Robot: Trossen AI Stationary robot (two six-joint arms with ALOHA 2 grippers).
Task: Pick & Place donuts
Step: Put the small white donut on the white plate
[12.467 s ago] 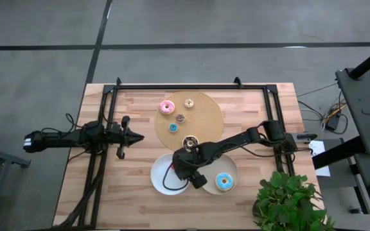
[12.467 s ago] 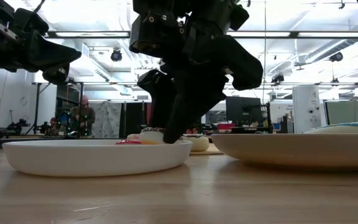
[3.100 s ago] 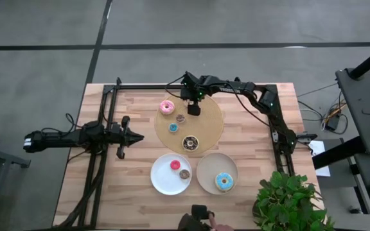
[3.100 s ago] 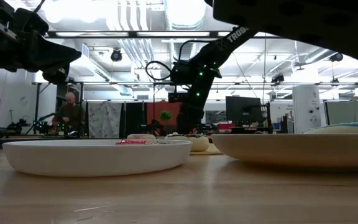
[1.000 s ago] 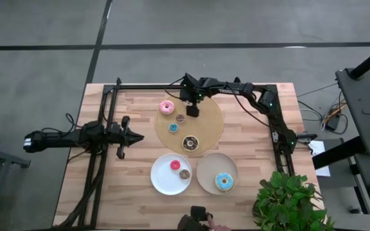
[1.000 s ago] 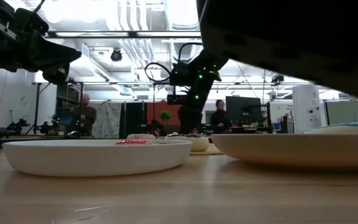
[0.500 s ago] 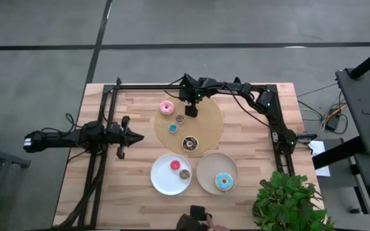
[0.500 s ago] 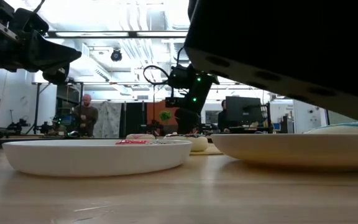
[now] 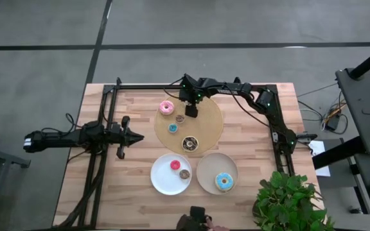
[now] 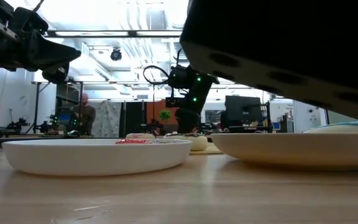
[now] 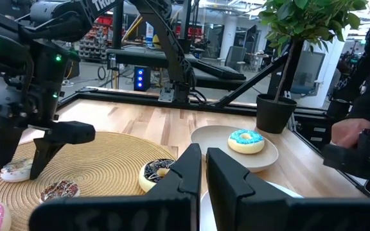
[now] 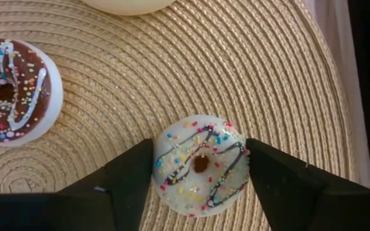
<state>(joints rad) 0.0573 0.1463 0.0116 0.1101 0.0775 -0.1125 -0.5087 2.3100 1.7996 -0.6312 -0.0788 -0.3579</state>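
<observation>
The round woven board (image 9: 190, 122) carries five donuts; the right gripper (image 9: 190, 110) is lowered at its far part over a small white-iced sprinkled donut (image 12: 201, 165), fingers apart, one on each side of it and about touching its rim. The left gripper (image 9: 137, 136), fingers together, waits well to the board's left. On the white plate (image 9: 159, 181) lie a red and a brown tiny donut, on the tan plate (image 9: 205, 173) a blue one (image 9: 223, 181). Risk, as I judge it: the pads catch only the icing edge, so the small ring squirts out or tips when lifted
</observation>
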